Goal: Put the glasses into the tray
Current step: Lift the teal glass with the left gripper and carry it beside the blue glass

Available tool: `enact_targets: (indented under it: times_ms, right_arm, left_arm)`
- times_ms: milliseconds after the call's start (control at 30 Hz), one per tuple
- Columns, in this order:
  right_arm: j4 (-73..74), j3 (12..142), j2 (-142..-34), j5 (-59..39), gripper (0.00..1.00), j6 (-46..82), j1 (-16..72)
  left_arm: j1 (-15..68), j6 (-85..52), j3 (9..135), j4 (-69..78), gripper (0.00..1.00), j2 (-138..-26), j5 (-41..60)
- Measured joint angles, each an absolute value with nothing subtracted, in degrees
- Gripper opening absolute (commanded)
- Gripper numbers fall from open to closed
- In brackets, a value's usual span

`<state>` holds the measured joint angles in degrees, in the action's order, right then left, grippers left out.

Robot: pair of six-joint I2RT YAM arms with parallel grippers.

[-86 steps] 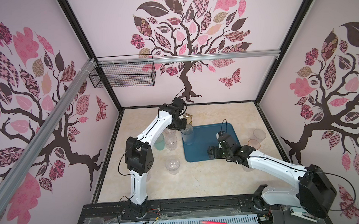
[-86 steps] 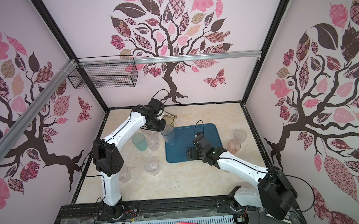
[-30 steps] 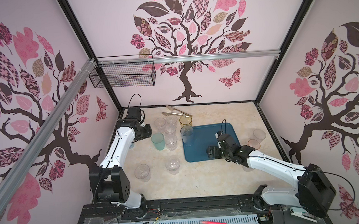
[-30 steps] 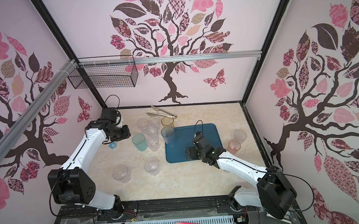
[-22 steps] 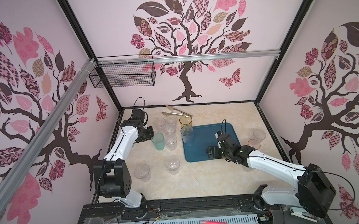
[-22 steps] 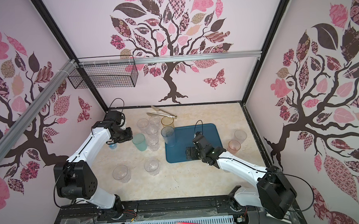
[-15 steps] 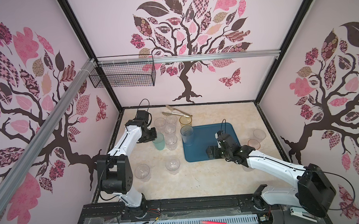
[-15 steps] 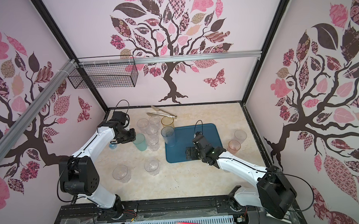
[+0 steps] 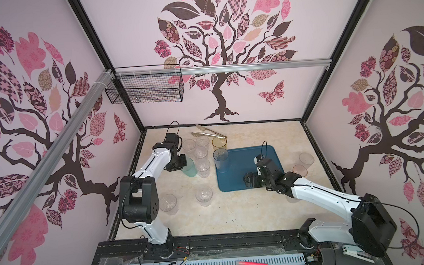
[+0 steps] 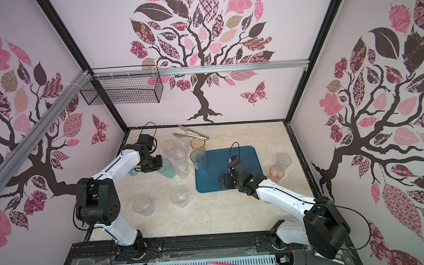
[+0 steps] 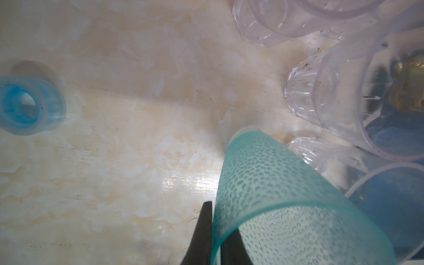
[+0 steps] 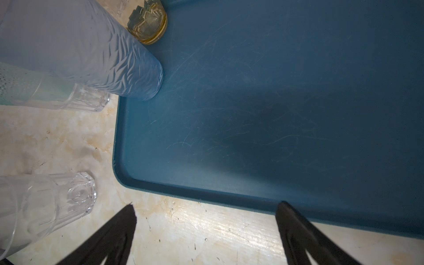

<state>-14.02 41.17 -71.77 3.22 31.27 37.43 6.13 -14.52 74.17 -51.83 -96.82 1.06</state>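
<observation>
At the left edge of the cluster of glasses, the teal glass (image 9: 190,169) is pinched by the left gripper (image 11: 216,220). Its jaws are closed on the thin wall at the rim, one finger outside and one inside. The base appears to rest on the table, though that cannot be confirmed.

The tray (image 9: 256,153) lies well to the right. A blue glass (image 9: 220,159) is already stood in its left part, and most of its floor is bare.

The step in hand is judged to be the lift and carry:
- A straight rise should be made first, since clear glasses (image 9: 203,166) stand just beside the teal one and could be knocked.
- The glass should be kept upright, because a pinch on one wall lets it swing or slip.
- It should be passed above or around the blue glass and set down on bare tray floor.
- The right gripper (image 9: 247,182) should be kept out of the way, as it hangs over the tray's near edge.

The hold on the wall is shown only by the left wrist view; in both top views the rim is masked by the gripper's body. The whole route to the tray is given only by the top views.

In the right wrist view the right gripper (image 12: 206,205) is seen spread wide with nothing between its fingers, which the top views leave unclear. A small blue ring (image 11: 25,110) on the table is plain in the left wrist view and tiny in a top view (image 10: 133,172).
</observation>
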Motion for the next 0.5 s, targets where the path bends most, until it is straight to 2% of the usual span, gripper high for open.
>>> enact_targets:
  times_ms: [300,500]
  right_arm:
    - [-14.1,41.2,-71.8,3.7,0.98,31.2,37.4]
    - [-14.4,41.2,-71.7,4.4,0.98,31.0,37.4]
  left_arm:
    - [7.4,-13.6,78.8,-59.9,0.0,-87.1,-1.3]
    - [14.0,-13.6,87.0,-64.3,0.0,-83.0,-1.7]
